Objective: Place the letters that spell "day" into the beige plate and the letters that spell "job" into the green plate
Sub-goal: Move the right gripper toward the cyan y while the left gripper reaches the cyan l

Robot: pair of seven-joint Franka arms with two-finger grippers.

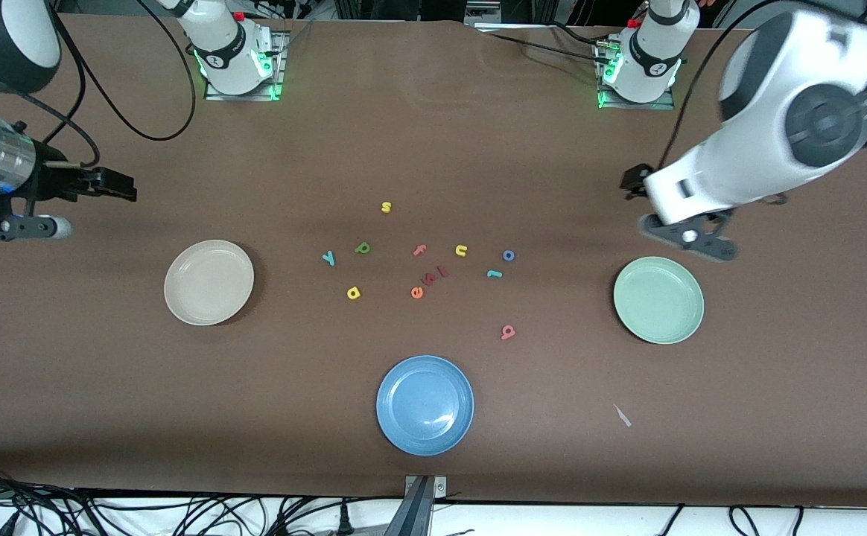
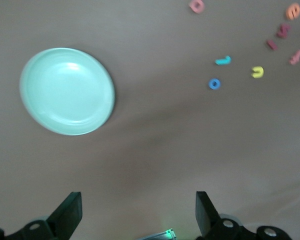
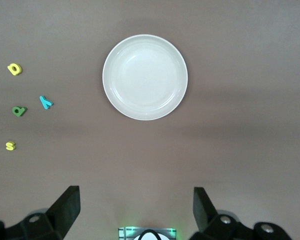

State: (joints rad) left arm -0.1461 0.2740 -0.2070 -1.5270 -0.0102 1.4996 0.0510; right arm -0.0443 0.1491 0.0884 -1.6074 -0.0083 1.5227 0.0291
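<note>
The beige plate lies toward the right arm's end, the green plate toward the left arm's end. Between them lie the green d, yellow a, teal y, teal j, blue o and salmon b. My left gripper hangs open and empty over bare table beside the green plate. My right gripper is open and empty too, beside the beige plate.
A blue plate sits nearest the front camera. Other letters mix in with the task's: a yellow s, pink f, yellow n, orange e and two small red pieces.
</note>
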